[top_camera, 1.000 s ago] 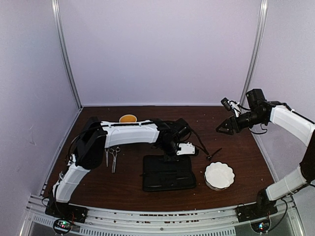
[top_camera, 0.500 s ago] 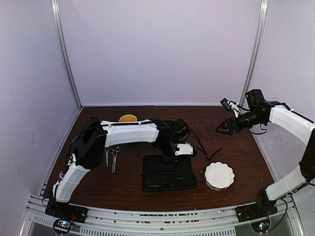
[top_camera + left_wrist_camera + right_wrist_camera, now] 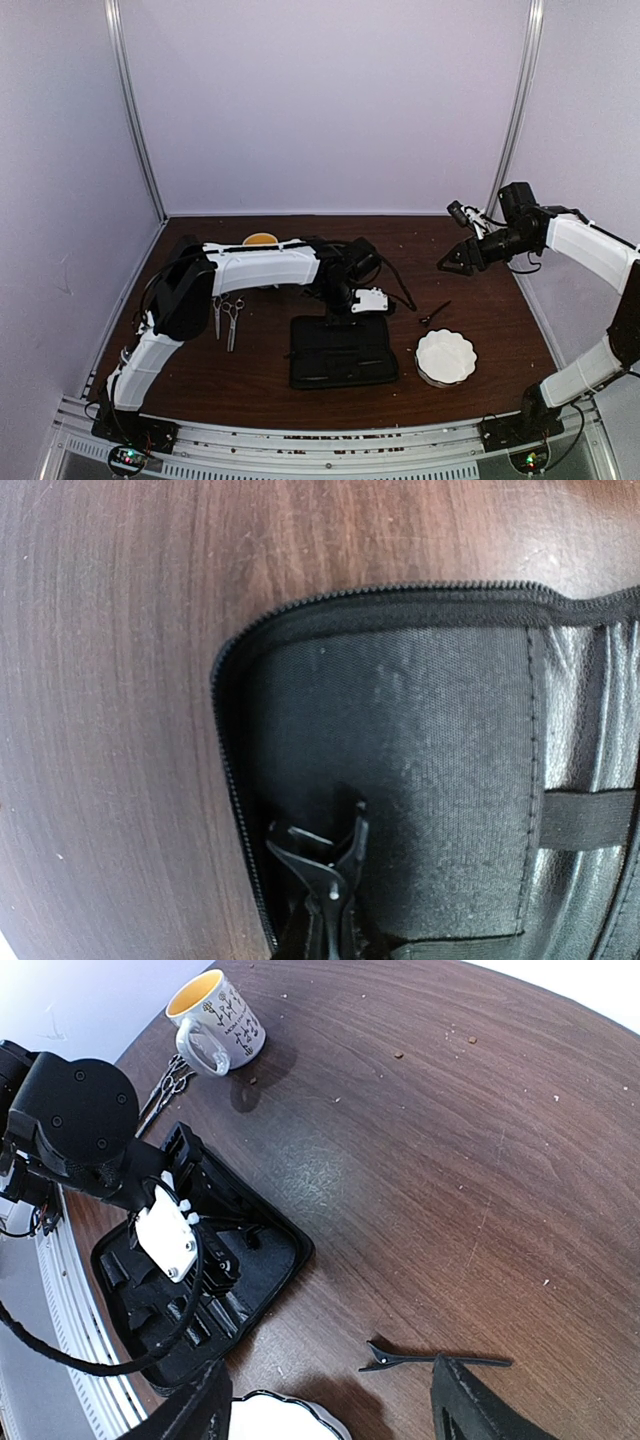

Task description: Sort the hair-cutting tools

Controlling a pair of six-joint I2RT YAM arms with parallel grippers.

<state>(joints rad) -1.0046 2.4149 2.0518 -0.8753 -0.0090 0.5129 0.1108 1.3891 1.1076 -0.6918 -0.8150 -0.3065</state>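
left tool (image 3: 325, 935) clamped on black clip (image 3: 332, 865), low over case (image 3: 420, 750) pocket. best lowered straight, seated inside zip edge, then released. right tool (image 3: 450, 263) jaws apart above second clip (image 3: 435, 1360) on counter (image 3: 450, 1160). scissors (image 3: 228, 318) left of case.

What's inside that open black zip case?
A black fabric pocket and an elastic strap; the left jaws hold a thin black clip over the pocket. What the pocket contains is covered.

Top cam's soft w/ a purple cast, light's even. Right wrist pic: glare patch on table (image 3: 330, 1175), small shadow by mug (image 3: 215, 1020).
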